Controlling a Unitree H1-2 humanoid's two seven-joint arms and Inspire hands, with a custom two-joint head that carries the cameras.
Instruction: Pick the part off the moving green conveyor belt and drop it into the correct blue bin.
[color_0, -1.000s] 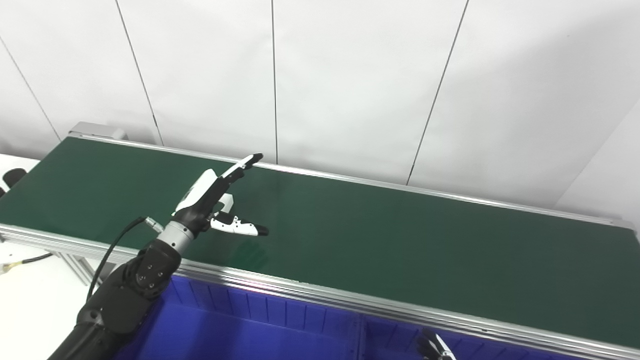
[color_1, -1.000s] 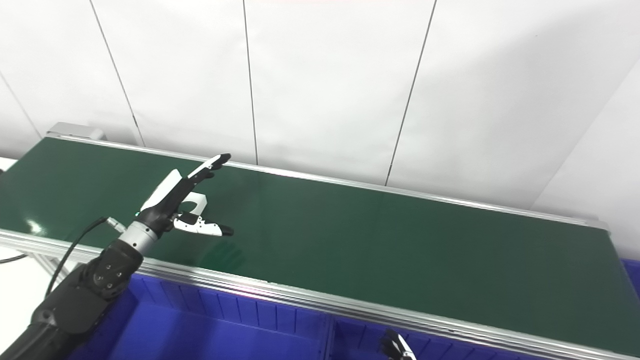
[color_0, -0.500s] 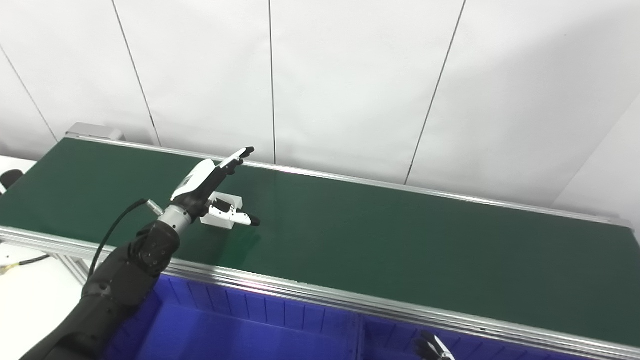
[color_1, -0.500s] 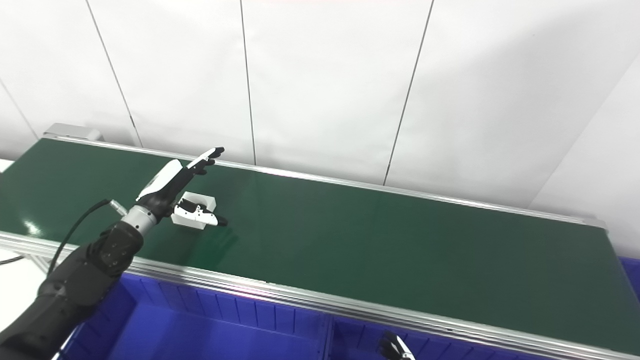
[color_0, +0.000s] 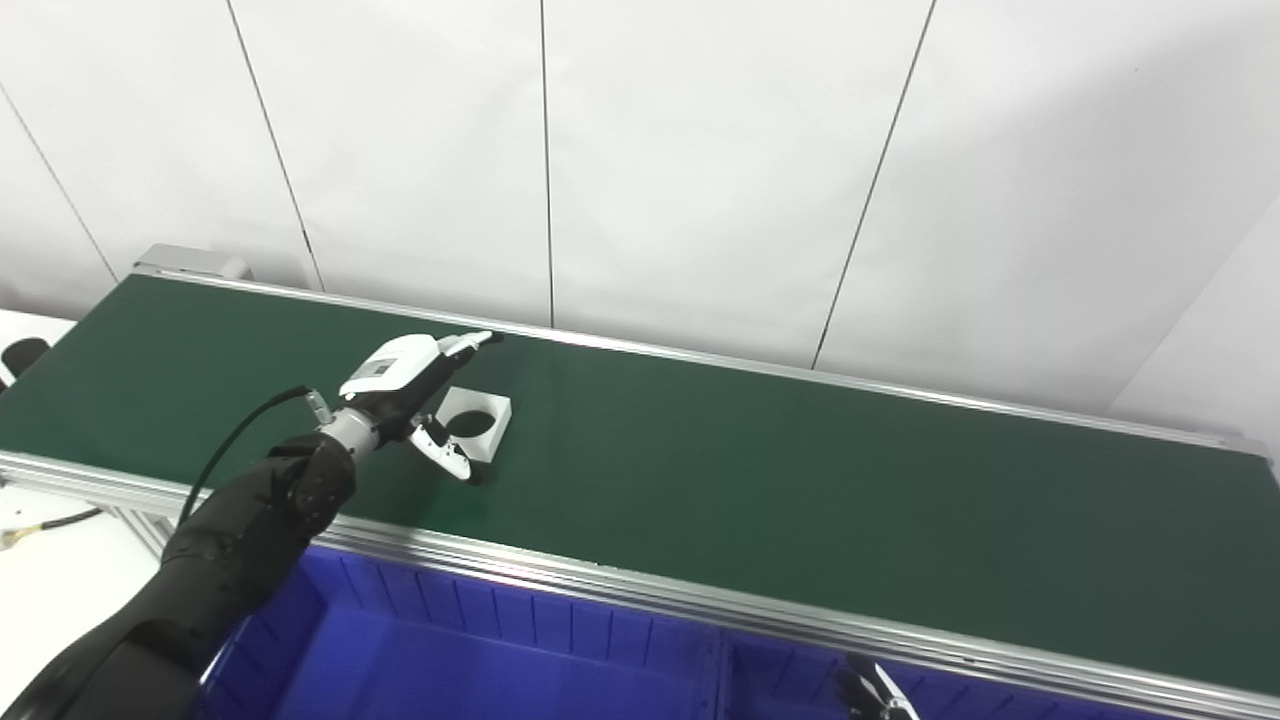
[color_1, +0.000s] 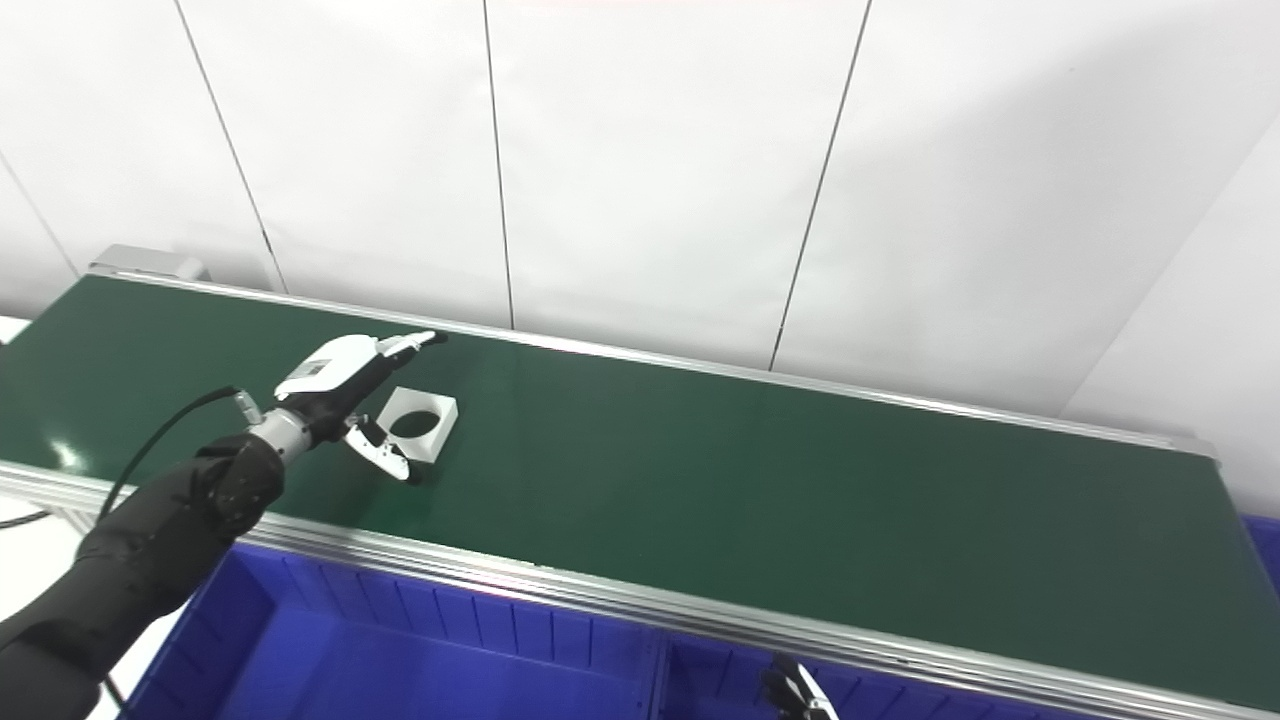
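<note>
Riding the green conveyor belt (color_0: 760, 500) at its left end, white square part with round hole (color_0: 474, 423) lies just right of spread, empty left hand (color_0: 420, 400), between fingers and thumb; right hand (color_0: 875, 695) barely visible, state indeterminable.

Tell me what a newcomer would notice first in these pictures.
The long dark green conveyor belt fills the middle. Near its left end lies a white square part with a round hole, with the open left hand spread around it. Bright blue plastic bins line the near edge.
</note>
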